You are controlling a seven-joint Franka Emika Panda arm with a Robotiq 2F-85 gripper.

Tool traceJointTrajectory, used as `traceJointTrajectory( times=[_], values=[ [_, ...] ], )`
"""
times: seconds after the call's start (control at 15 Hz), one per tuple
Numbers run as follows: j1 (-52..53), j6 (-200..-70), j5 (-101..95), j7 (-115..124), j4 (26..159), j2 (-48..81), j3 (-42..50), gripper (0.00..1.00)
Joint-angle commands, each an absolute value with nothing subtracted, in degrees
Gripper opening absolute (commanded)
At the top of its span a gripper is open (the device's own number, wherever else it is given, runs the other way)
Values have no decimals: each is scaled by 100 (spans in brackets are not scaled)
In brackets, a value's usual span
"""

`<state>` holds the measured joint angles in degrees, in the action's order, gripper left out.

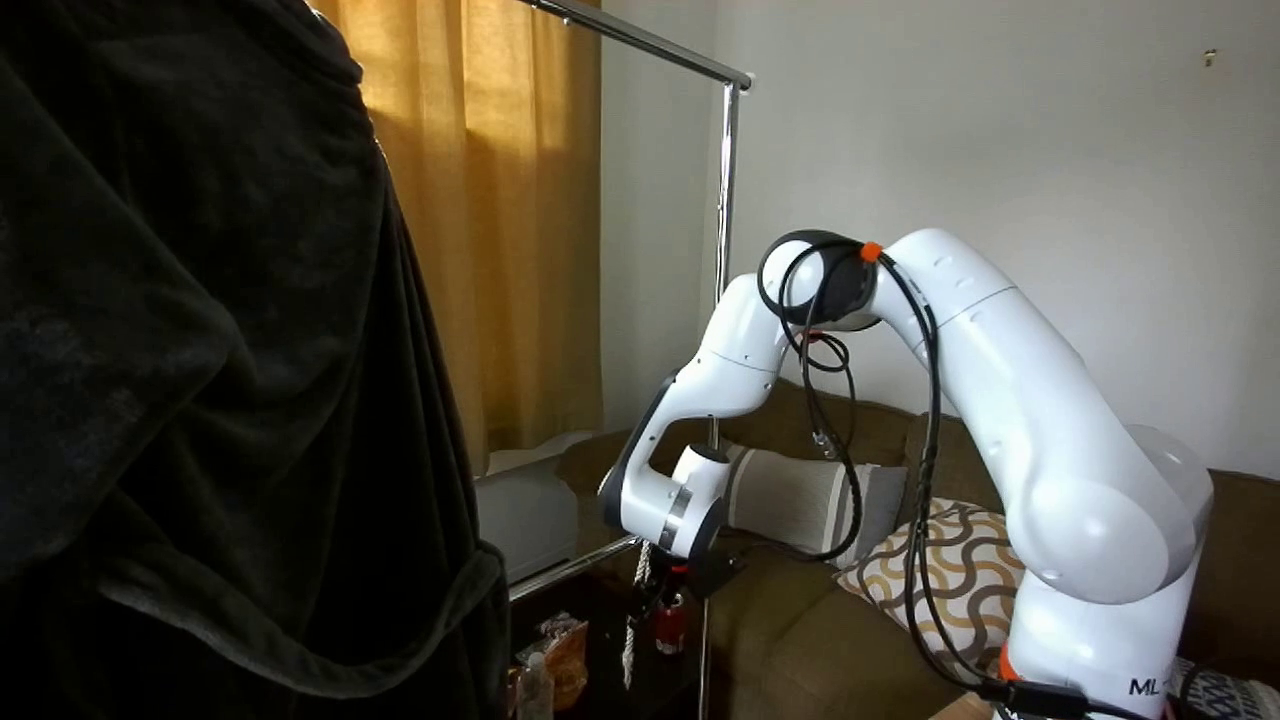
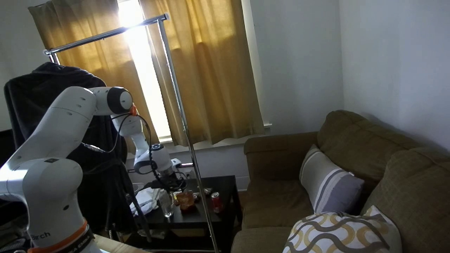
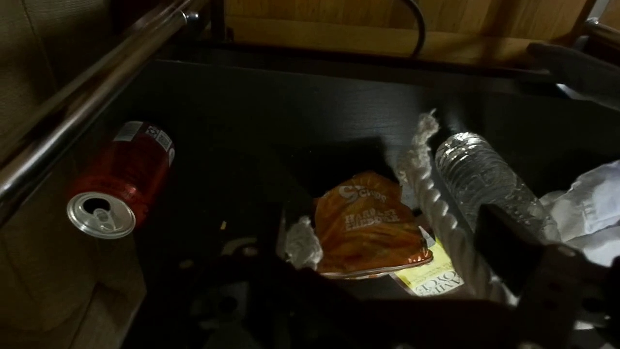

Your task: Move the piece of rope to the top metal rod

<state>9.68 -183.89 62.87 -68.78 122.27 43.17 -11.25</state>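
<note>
1. While the dark garment [image 1: 250, 350] hangs big and close on my side, the white arm [image 1: 1050, 430] leans out beyond it, elbow high, tip low, and all the action is down at that tip.

2. And look at the pincer [image 3: 391, 230]: fingers [image 3: 506, 247] spread wide, nothing clamped as far as I can see, and the rope [image 3: 440, 209] running through the gap, nearer one finger than the other. Touching? Can't tell from here.

3. Its frayed end dangles below; it looks slung over the lower rod [image 1: 575, 568], though the arm hides the crossing. So I call this the grasp step: lined up, not yet taken. Next, the fingers want a firm squeeze on the rope, then a lift up and off.

4. Beneath, the black table [image 3: 252, 126] carries a red can [image 3: 131, 174], an orange chip bag [image 3: 368, 228] and a clear bottle [image 3: 484, 179], so a low swing could clip something; up first, I'd say!

5. Farther back the shiny post [image 1: 729, 170] climbs to the top rod [image 1: 640, 38], where the rope has yet to arrive. That's the finish line: once gripped, the rope needs a high carry past the post, then a drape across with an end down each side. Behind it all, the amber curtain [image 1: 530, 200].
</note>
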Motion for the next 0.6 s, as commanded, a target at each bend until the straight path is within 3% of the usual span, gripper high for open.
traceJointTrajectory(
  times=[0.0,0.47,0.53],
  values=[
    [1050,-18045,6405,-6466,12218,4343,-983,100],
    [1002,-17798,6417,-5861,12266,4264,-1009,100],
    [992,-17767,6398,-5838,12256,4263,-1025,91]
  ],
)
